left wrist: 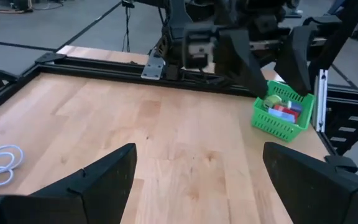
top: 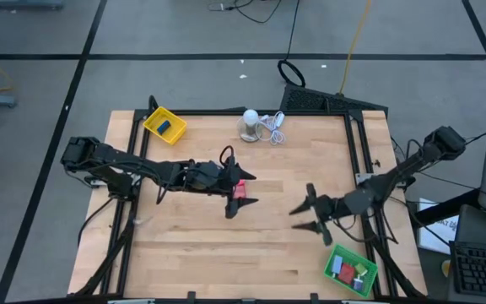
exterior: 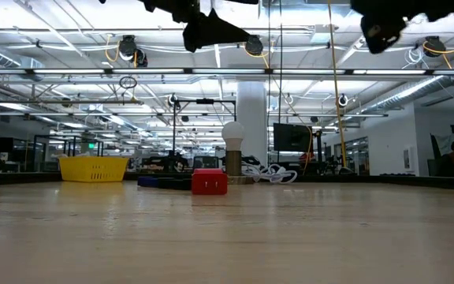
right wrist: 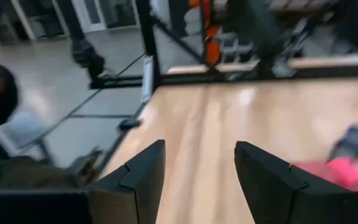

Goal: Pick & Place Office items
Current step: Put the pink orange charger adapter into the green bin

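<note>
Spreading its two dark, wedge-shaped fingers wide over the pale wood-grain table (top: 226, 245), the left gripper (top: 241, 191) hangs near the centre with nothing held; a red block (top: 240, 191) sits just beneath it, partly hidden from above. The right gripper (top: 309, 216) hovers toward four o'clock of centre, its fingers parted with a clear gap and empty.

A yellow mesh tray (top: 164, 124) at the ten o'clock corner holds a dark blue piece. A green lattice basket (top: 350, 270) at five o'clock holds red, blue and pale bits. At twelve o'clock a white round object (top: 250, 124) stands beside coiled white cable.

From table height the red block (exterior: 209, 181) shows as a squat box resting flat on the wood, apart from any finger, with the white dome behind it. The left wrist view looks across bare boards to the green basket (left wrist: 282, 111). The right wrist view shows a pink-red piece (right wrist: 337, 172) and a dark flat rectangle (right wrist: 350, 141) beyond it, both blurred.
</note>
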You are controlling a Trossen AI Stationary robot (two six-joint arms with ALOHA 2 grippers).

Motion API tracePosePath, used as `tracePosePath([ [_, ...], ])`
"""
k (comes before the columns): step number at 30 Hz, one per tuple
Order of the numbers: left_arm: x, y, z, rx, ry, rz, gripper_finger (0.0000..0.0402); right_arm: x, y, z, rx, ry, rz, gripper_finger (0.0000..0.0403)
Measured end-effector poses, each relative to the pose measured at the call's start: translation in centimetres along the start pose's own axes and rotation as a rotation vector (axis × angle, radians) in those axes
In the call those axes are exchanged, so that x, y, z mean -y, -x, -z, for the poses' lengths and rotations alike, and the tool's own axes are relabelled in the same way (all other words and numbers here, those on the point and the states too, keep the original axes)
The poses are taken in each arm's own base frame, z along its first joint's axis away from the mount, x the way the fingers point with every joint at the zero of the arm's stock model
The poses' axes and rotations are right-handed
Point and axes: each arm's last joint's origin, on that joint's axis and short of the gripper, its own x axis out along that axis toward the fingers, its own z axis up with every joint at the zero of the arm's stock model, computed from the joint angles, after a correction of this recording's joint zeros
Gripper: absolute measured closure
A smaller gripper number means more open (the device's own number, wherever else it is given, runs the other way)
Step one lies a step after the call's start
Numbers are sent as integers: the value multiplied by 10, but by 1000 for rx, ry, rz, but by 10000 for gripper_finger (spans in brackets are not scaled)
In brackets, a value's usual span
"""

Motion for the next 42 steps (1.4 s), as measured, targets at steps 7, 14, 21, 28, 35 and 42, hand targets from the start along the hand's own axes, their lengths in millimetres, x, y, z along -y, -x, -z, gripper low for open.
tracePosePath([
  [7,-2,0,3,-30,-8,-20,52,24,-5,-15,108,149,112,220],
  [14,-16,2,21,-209,-33,-200,53,48,-6,-23,149,230,234,220],
  [21,-26,-17,57,-419,-65,-242,53,69,-5,-26,140,225,328,220],
  [28,-48,-39,88,-528,-29,-334,53,80,-4,-25,122,220,378,220],
  [35,-77,-45,100,-580,-14,-455,53,86,-4,-24,101,217,405,220],
  [42,-90,-56,116,-634,35,-363,53,86,-4,-23,93,211,407,220],
])
